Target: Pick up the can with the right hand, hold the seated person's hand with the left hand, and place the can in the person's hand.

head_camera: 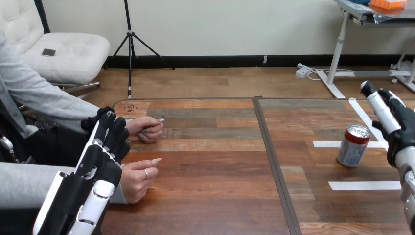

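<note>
A red and silver can [353,145] stands upright on the right part of the wooden table [215,196]. My right hand [397,128] hangs just right of the can, open and apart from it, its fingers reaching up and away. At the left, my left hand [100,159] is raised with relaxed fingers, open, in front of the person's wrists. The person's nearer hand [139,177] rests loosely curled on the table just right of my left hand. The person's farther hand [145,129] lies beyond my fingertips. I cannot tell whether my left hand touches either of them.
White tape strips [364,185] mark the table around the can. A dark seam [271,161] runs down the tabletop's middle. The person's farther hand is empty. Bare wood lies between the person's hands and the can.
</note>
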